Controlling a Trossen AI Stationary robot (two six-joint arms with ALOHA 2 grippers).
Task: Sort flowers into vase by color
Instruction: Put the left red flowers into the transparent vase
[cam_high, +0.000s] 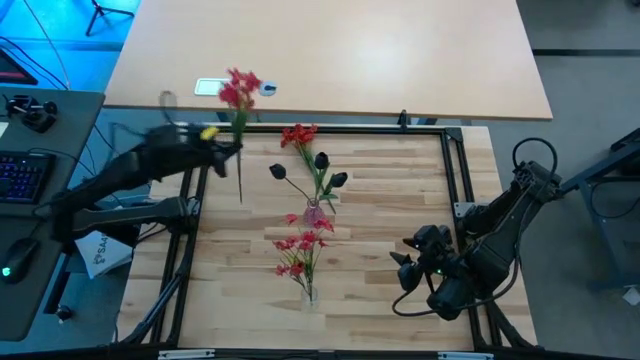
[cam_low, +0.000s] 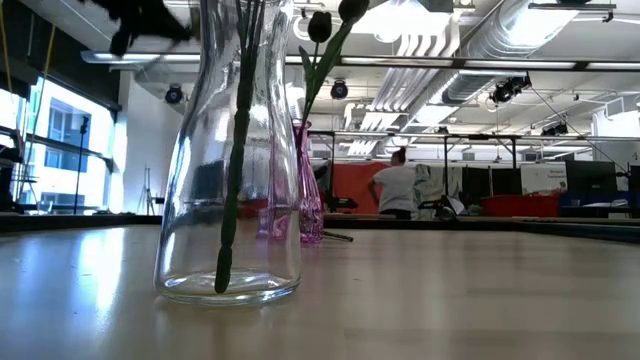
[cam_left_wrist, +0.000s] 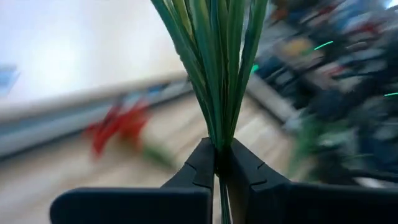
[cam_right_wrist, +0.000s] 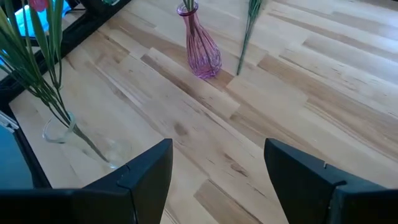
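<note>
My left gripper (cam_high: 228, 150) is at the table's far left, shut on a bunch of red flowers (cam_high: 240, 90). A clear vase (cam_high: 308, 292) near the front holds red flowers (cam_high: 300, 248) on green stems (cam_low: 232, 150). Behind it a pink vase (cam_high: 314, 212) holds dark tulip-like flowers (cam_high: 321, 160). Another red bunch (cam_high: 298, 135) lies on the table past the pink vase, its stem (cam_right_wrist: 244, 46) running beside the vase. My right gripper (cam_high: 405, 265) hangs open above the table at the near right, nothing between its fingers (cam_right_wrist: 149, 174). My left gripper pinches the bundled green stems (cam_left_wrist: 217, 140) of the red bunch between its two fingers (cam_left_wrist: 202, 165). The fingers come from the table's left and lie across the stems. The blossoms (cam_high: 241, 88) point to the far edge. The thin lower stem (cam_high: 240, 185) trails toward the near side.
Black frame rails (cam_high: 455, 180) run along the table's left, right and far sides. A larger light table (cam_high: 400, 60) with a white card (cam_high: 210, 88) stands beyond the far edge. A keyboard (cam_high: 20, 175) sits off to the left. A person (cam_low: 400, 188) is in the room behind.
</note>
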